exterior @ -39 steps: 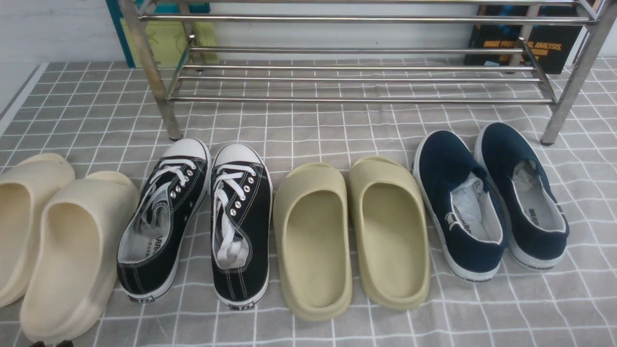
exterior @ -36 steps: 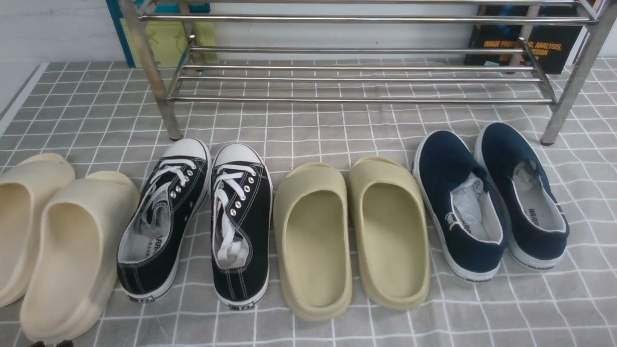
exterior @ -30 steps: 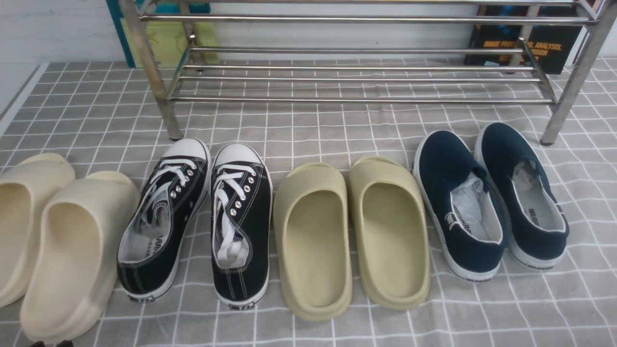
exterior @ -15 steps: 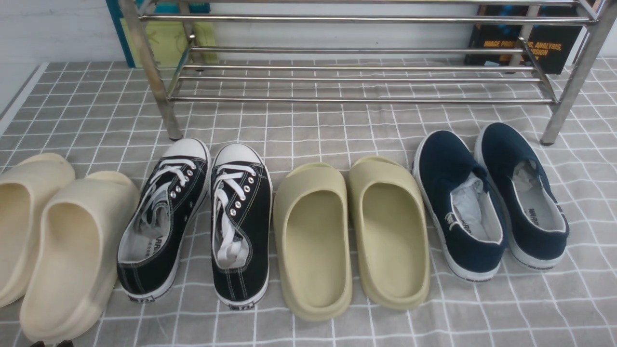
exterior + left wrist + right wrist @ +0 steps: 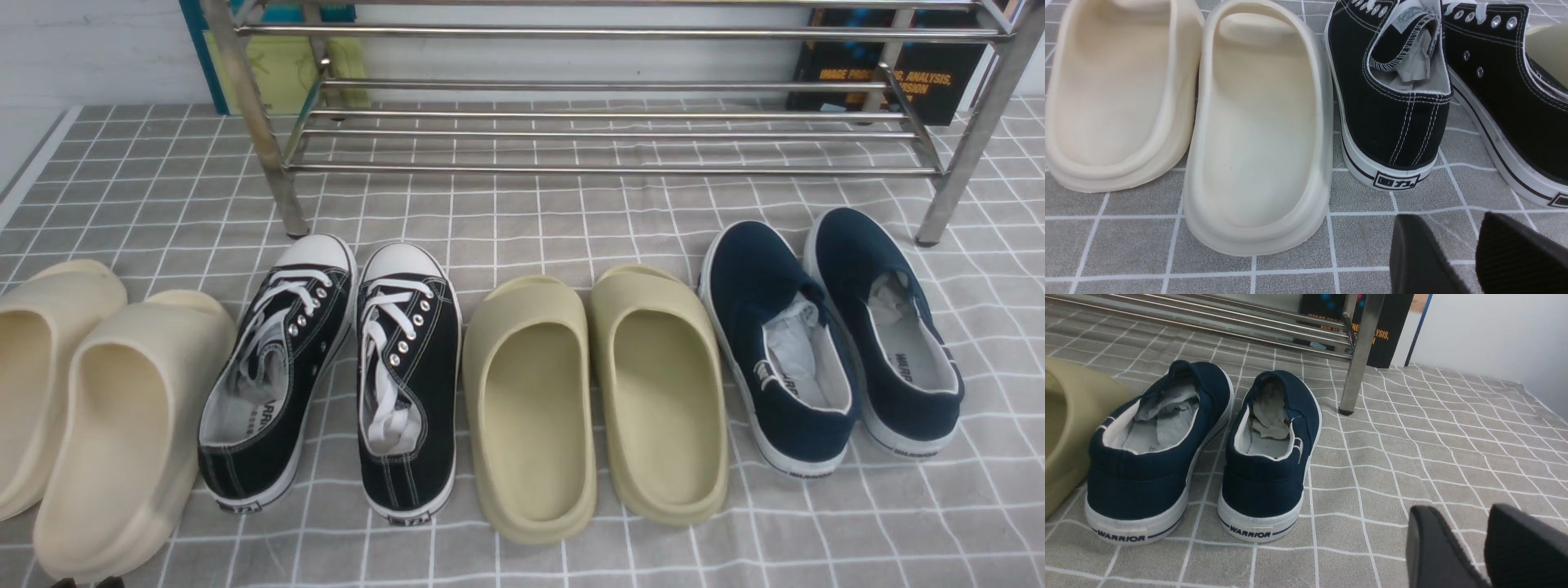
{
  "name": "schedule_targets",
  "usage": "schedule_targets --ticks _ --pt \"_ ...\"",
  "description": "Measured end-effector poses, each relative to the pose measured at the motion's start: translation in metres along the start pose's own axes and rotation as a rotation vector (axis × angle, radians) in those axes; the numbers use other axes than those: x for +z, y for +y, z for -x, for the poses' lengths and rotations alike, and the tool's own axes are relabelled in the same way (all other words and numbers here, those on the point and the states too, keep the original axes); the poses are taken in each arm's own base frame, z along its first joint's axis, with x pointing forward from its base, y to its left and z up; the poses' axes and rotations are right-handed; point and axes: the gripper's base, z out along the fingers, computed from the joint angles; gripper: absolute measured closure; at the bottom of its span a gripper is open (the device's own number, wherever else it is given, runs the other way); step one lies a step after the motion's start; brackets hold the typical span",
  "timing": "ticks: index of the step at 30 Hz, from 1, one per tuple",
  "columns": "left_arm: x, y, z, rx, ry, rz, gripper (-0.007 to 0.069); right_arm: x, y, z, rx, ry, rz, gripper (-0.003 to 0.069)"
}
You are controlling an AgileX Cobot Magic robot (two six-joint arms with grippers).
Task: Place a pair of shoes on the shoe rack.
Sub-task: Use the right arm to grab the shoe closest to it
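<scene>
Nothing in the front view has shifted since the earlier frames: all four pairs lie in the same row on the grey checked cloth (image 5: pixel 531 220). The pair of navy slip-on shoes (image 5: pixel 763 278) sits at the right end of that row, on the cloth in front of the shoe rack (image 5: pixel 612 170) and not on any of its bars. The toes point toward the rack, the two shoes lie side by side and have a small gap between them, and crumpled paper shows inside both. The outer shoe's toe is near the rack's right front leg (image 5: pixel 971 139). Just left of them are the olive slides (image 5: pixel 661 392), then the black lace-up sneakers (image 5: pixel 408 376), then the cream slides (image 5: pixel 122 425). The right gripper (image 5: pixel 1470 539) hangs low behind the navy heels and off to their outer side, its jaws parted with nothing between them. The left gripper (image 5: pixel 1466 245) hangs behind the heel of a black sneaker, also parted and empty.
</scene>
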Motion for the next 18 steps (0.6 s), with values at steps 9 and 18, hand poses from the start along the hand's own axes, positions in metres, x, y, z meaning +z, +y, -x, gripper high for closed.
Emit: schedule_targets --ticks 9,18 --pt "0.0 0.0 0.0 0.0 0.0 0.0 0.0386 -0.002 0.003 0.019 -0.017 -0.212 0.031 0.0421" --pt "0.0 0.0 0.0 0.0 0.0 0.0 0.0386 -0.024 0.011 0.061 -0.02 -0.74 0.13 0.0421"
